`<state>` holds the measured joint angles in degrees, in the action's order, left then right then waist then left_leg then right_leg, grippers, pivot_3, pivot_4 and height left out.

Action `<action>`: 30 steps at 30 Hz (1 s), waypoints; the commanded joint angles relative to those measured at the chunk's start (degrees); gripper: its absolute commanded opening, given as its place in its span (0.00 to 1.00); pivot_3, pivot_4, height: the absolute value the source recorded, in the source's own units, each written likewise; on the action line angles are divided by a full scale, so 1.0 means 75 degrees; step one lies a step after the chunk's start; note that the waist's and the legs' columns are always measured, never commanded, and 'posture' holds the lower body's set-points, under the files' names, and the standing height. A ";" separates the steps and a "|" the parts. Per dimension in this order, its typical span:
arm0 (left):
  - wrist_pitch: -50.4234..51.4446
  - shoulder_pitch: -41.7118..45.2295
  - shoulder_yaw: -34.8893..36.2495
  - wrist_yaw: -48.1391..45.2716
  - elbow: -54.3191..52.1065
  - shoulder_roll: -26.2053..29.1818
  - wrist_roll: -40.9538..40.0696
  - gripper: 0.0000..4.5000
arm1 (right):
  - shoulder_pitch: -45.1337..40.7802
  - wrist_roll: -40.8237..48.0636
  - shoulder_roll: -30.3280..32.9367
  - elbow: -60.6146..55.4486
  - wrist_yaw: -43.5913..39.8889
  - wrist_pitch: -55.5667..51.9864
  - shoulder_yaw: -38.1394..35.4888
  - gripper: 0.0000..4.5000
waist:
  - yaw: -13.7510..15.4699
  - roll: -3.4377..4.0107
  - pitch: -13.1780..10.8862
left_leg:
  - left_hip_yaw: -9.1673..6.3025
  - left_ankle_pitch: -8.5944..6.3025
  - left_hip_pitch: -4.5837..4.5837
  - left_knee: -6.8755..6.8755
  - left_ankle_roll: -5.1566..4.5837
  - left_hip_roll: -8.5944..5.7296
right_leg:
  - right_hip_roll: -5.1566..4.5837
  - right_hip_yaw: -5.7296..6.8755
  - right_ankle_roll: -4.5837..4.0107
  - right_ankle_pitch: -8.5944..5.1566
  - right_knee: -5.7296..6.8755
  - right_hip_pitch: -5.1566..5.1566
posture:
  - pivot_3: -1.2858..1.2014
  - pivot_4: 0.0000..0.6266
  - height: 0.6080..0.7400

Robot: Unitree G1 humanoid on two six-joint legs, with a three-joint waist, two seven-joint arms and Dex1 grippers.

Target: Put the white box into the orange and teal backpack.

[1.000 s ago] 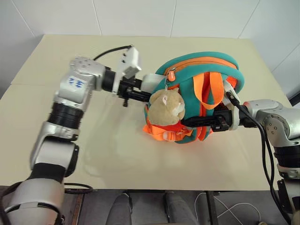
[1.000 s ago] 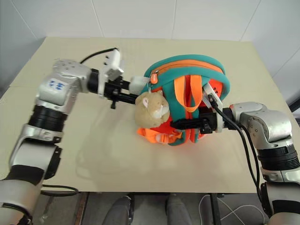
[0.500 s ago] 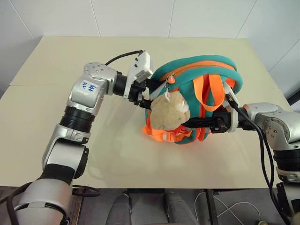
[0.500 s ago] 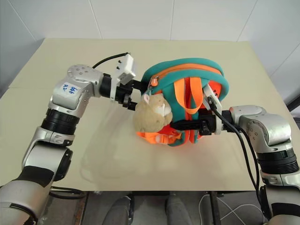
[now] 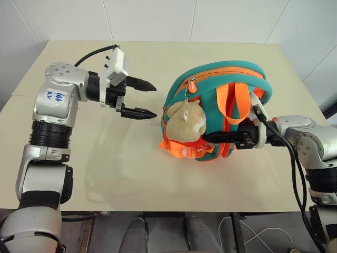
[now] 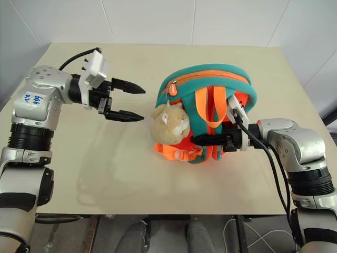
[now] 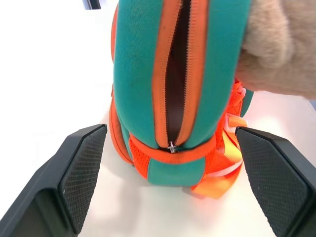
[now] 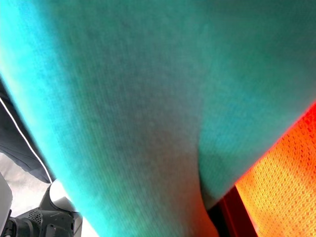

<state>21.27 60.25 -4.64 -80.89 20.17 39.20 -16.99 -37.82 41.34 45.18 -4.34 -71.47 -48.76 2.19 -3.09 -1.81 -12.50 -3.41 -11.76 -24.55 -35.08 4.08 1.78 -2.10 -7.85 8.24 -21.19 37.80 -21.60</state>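
Observation:
The orange and teal backpack [image 5: 221,87] stands on its edge in the middle of the table, straps toward me, with a tan plush charm [image 5: 185,120] hanging on its left side. Its zip opening [image 7: 176,74] is a narrow dark slit in the left wrist view. The white box is hidden. My left gripper [image 5: 154,100] hovers open to the left of the backpack, clear of it, with nothing between its fingers [image 7: 81,173]. My right gripper [image 5: 213,138] reaches in from the right, shut on the backpack's strap side, teal fabric [image 8: 123,98] pressed close against it.
The cream table [image 5: 131,174] spreads wide around the backpack, with open surface to the left and in front. Its front edge [image 5: 158,212] lies close to me. A white wall [image 5: 158,18] stands behind the far edge.
My left gripper has opened and drawn back to the left, away from the backpack's opening. The white box that showed at the opening is out of sight. The plush charm swung and settled.

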 commanded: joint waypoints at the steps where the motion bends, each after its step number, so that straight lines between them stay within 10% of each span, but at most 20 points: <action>1: 0.0507 -0.0381 0.0418 -0.0272 -0.1440 0.0249 -0.0835 0.99 | 0.0014 -0.0090 0.0042 -0.0119 0.0028 0.0090 -0.0086 0.00 | -0.0013 0.0000 0.0000 | 0.0000 0.0000 0.0000 0.0000 0.0000 0.0001 | 0.0000 0.0000 0.0000 0.0000 0.0001 0.0000 | 0.52 0.24 1.00; 30: 0.2306 -0.1648 0.0162 0.3028 -0.4377 -0.1568 -0.1914 0.99 | 0.0124 -0.0176 -0.0201 -0.0235 0.0226 0.0099 -0.0143 0.00 | -0.0005 0.0000 0.0000 | -0.0009 0.0002 0.0013 -0.0010 -0.0001 -0.0002 | 0.0002 0.0001 0.0010 0.0007 0.0009 0.0016 | 0.52 0.24 1.00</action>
<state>38.46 47.36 -5.41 -59.64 -10.68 27.59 -29.81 -37.21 39.51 43.67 -4.20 -69.75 -48.24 1.96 -3.13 -1.81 -12.50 -3.48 -11.75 -24.45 -35.16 4.08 1.77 -2.07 -7.84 8.31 -21.14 37.88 -21.48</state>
